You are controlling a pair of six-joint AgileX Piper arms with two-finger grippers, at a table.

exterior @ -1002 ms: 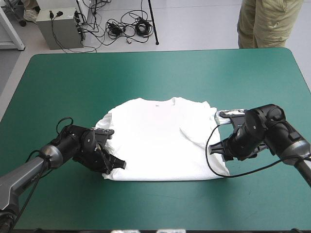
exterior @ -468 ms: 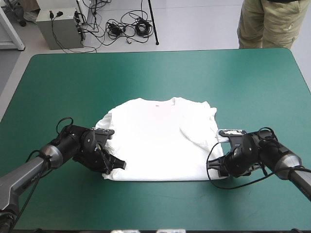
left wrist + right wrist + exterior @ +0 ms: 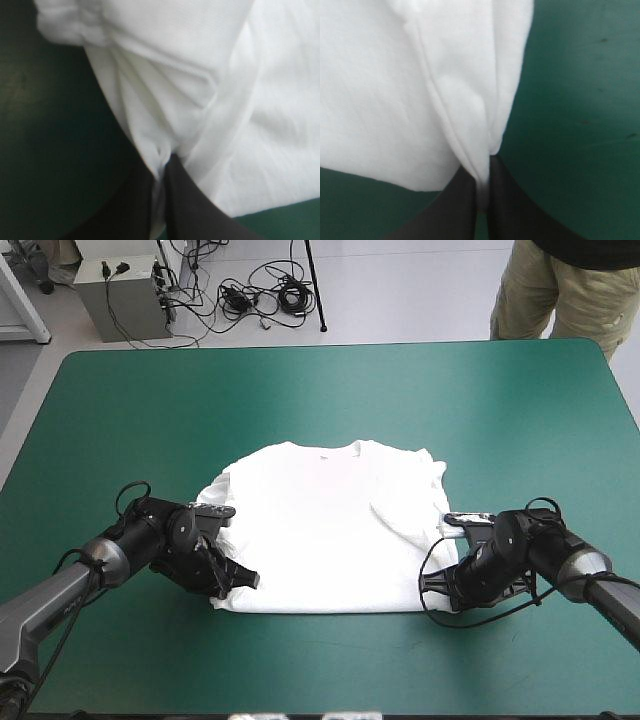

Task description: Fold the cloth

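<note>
Between both sets of jaws (pinched) lies T-shirt (image 3: 330, 530).

The T-shirt (image 3: 320, 530) is thin, soft white cloth, matt and creased; the desk (image 3: 300, 390) has a smooth, matt teal-green cover.

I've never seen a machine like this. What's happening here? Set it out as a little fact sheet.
item: white T-shirt, spread flat, collar toward the far edge
surface: table with a teal-green cover
left pincer: shut on the T-shirt's left edge, close to the near corner
right pincer: shut on the T-shirt's right edge, close to the near corner
stage: T-shirt lying on the table, not yet lifted
</note>
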